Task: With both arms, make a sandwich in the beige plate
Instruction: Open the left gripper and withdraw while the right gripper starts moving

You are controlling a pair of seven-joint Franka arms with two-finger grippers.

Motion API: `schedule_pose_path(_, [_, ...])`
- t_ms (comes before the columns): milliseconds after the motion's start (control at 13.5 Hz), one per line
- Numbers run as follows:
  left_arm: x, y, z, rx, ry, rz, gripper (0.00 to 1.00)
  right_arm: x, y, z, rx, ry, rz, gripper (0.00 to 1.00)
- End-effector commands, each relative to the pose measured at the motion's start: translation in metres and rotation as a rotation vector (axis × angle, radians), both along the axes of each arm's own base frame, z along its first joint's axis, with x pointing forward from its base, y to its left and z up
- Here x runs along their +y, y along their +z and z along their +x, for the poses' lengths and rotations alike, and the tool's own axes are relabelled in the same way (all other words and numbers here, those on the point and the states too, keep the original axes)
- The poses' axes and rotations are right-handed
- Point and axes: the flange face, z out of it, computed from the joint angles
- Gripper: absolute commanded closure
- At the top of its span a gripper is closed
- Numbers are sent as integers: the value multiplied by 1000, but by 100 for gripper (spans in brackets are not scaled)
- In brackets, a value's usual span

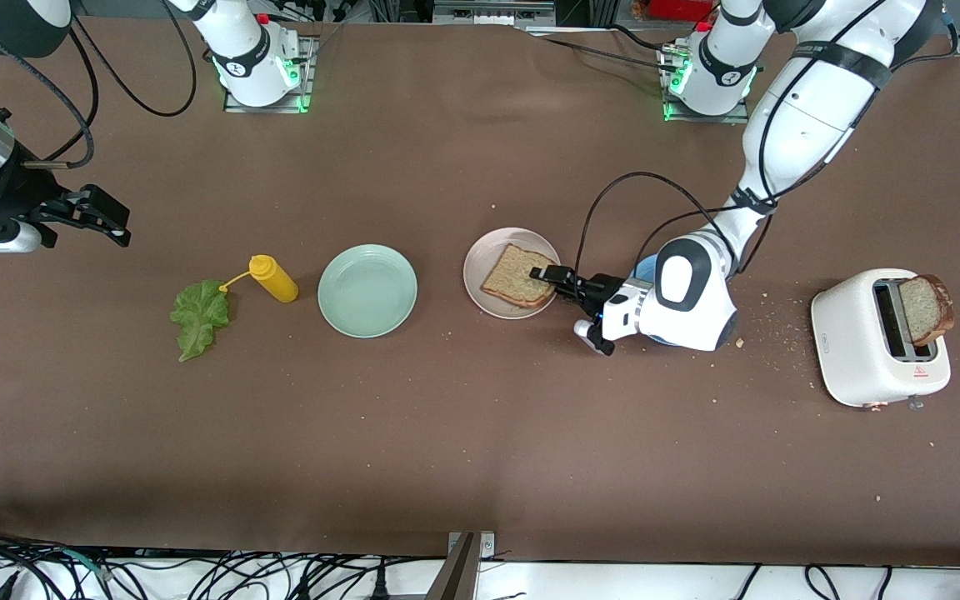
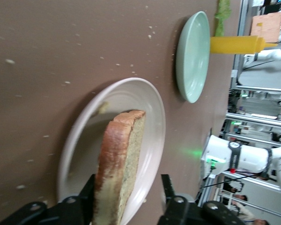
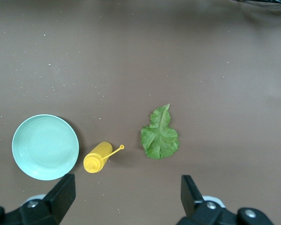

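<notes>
Altogether two toast slices [image 1: 518, 285], three plates [image 1: 367, 291], one lettuce leaf [image 1: 199, 316]

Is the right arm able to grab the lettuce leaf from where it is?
Probably yes. The right gripper hangs open in the air toward its own end of the table, and the lettuce leaf lies flat on bare table with nothing on it. Only the yellow bottle stands beside it.

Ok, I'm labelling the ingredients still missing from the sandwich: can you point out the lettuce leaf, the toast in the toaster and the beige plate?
lettuce leaf [image 1: 200, 317], front view, middle of the leaf.
toast in the toaster [image 1: 927, 309], front view, cut face of the slice.
beige plate [image 1: 477, 260], front view, bare rim beside the slice.
</notes>
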Motion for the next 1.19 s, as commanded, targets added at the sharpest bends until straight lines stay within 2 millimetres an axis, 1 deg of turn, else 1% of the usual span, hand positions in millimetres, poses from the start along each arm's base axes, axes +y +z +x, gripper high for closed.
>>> schedule_pose_path(0, [14, 22, 12, -93, -70, 71, 0, 15, -2, 2, 11, 24, -9, 0])
schedule_pose_path(148, [21, 33, 15, -152, -142, 143, 0, 16, -8, 4, 22, 25, -12, 0])
schedule_pose_path(297, [28, 33, 15, -164, -171, 190, 0, 17, -7, 4, 22, 35, -10, 0])
schedule_pose_path(445, [26, 49, 18, -161, -161, 259, 0, 20, -9, 4, 28, 66, -6, 0])
schedule_pose_path(593, [35, 79, 23, -188, -170, 419, 0, 25, -13, 1, 60, 171, 9, 0])
schedule_pose_path(741, [48, 118, 28, -227, -167, 539, 0, 24, -11, -1, 72, 226, 16, 0])
schedule_pose_path(815, [58, 137, 31, -239, -148, 571, 0, 24, -13, -5, 103, 287, 48, 0])
schedule_pose_path(890, [71, 157, 35, -258, -124, 605, 0, 21, -12, -7, 111, 384, 102, 0])
schedule_pose_path(964, [85, 177, 37, -279, -104, 645, 0, 13, -11, -8, 96, 505, 139, 0])
schedule_pose_path(1038, [94, 199, 37, -292, -83, 696, 0, 2, -11, -7, 81, 615, 168, 0])
schedule_pose_path(1112, [105, 221, 36, -304, -54, 764, 0, -3, -12, -8, 80, 685, 201, 0])
